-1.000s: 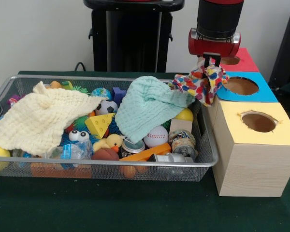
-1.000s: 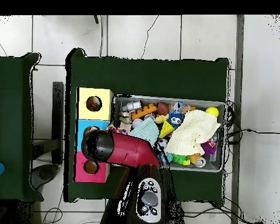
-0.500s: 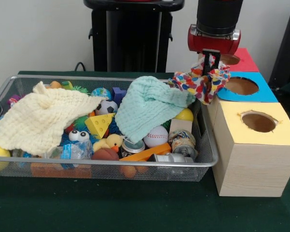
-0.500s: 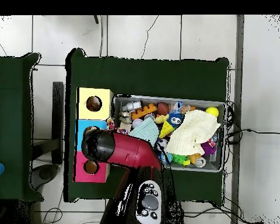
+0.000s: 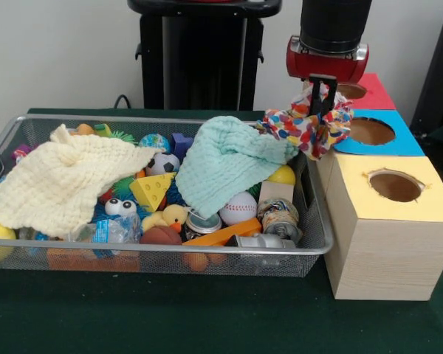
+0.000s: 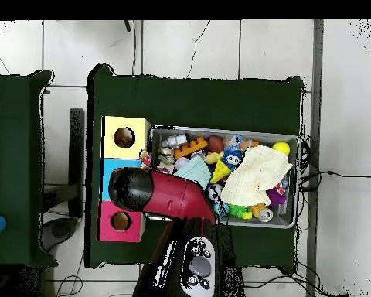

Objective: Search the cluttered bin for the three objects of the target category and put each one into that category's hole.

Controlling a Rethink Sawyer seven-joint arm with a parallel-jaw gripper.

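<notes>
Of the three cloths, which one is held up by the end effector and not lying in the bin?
The multicoloured spotted cloth: it hangs from the end effector beside the blue hole. The cream cloth and the mint cloth lie over the toys.

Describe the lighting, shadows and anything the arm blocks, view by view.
Front view: soft even light, no glare; the gripper holds the spotted cloth in plain sight. Overhead view: the red arm covers the blue box, and the holes look dark.
</notes>
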